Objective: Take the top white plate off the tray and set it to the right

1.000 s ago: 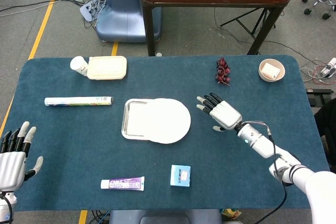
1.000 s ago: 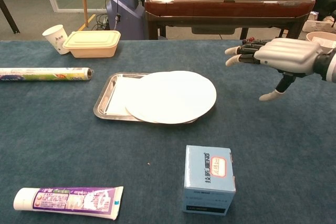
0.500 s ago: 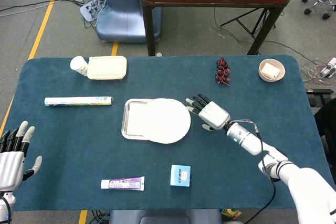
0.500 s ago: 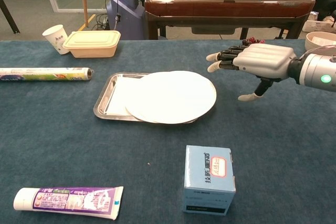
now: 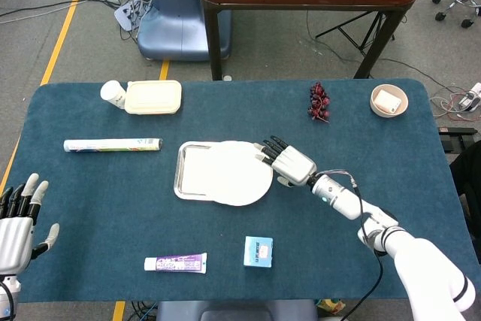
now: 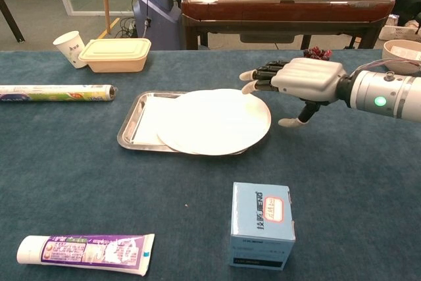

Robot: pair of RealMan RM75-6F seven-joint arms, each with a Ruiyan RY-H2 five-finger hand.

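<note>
A round white plate (image 5: 239,172) (image 6: 215,120) lies on top of a silver tray (image 5: 181,171) (image 6: 131,123) at the table's middle, overhanging the tray's right edge. My right hand (image 5: 285,163) (image 6: 299,80) hovers palm down at the plate's right rim, fingers spread and holding nothing; its fingertips (image 6: 250,87) reach just over the rim. My left hand (image 5: 19,219) is held open above the table's near left corner, seen only in the head view.
A blue-and-white box (image 5: 258,251) (image 6: 261,225) and a toothpaste tube (image 5: 175,263) (image 6: 85,253) lie near the front edge. A wrapped roll (image 5: 113,144), lidded container (image 5: 153,97) and cup (image 5: 113,93) sit at back left; grapes (image 5: 319,101) and a bowl (image 5: 388,100) at back right.
My right hand has moved left a little, from just right of the plate to its right rim, staying open. The left hand has stayed in place.
</note>
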